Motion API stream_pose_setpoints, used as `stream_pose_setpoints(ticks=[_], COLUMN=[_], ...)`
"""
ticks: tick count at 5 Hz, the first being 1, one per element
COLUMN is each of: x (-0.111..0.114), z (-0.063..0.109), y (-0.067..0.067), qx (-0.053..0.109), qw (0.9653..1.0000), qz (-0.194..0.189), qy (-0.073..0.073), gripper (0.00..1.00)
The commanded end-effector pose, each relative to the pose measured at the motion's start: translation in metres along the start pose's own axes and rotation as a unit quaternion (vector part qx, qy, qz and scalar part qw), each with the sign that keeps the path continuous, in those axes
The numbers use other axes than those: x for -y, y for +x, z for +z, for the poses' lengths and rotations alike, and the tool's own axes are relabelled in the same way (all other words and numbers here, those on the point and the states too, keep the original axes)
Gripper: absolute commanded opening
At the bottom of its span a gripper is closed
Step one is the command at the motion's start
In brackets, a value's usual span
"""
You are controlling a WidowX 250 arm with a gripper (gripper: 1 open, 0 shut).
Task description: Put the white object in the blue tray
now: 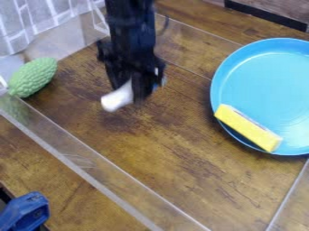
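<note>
The white object (117, 99) hangs above the wooden table, gripped near its upper part by my gripper (135, 87), which is shut on it and points straight down. The image is motion-blurred around the arm. The piece's rounded lower end sticks out to the lower left of the fingers. The blue tray (248, 79) lies on the table at the right, well apart from the gripper, and a yellow rectangular block (248, 127) rests on its near rim.
A bumpy green object (32, 77) sits at the left edge of the table. A clear acrylic wall (85, 167) runs along the table's front and left sides. A blue clamp (22, 213) shows at the bottom left corner.
</note>
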State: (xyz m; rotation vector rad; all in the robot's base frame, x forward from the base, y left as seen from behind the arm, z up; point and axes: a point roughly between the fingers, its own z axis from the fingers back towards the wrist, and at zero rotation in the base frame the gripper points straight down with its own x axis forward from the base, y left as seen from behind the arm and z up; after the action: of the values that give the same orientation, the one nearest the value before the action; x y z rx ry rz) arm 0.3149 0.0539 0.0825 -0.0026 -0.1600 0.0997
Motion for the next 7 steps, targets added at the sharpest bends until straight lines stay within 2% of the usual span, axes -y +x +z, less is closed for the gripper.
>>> stream_pose_setpoints(ticks=[1,2,3,5,7], x=[0.007,0.011,0.021,0.027,0.024], z=[0.049,0.058,0.053,0.049,0.042], y=[0.008,0.020,0.027,0.040,0.050], qx=[0.055,0.068,0.078,0.080,0.087], qw=[0.9983,0.9956,0.9933,0.9959,0.9949], qz=[0.019,0.065,0.085,0.026,0.002], qy=[0.002,0.005,-0.001,-0.031,-0.050], gripper=[0.00,0.00,0.00,0.00,0.00])
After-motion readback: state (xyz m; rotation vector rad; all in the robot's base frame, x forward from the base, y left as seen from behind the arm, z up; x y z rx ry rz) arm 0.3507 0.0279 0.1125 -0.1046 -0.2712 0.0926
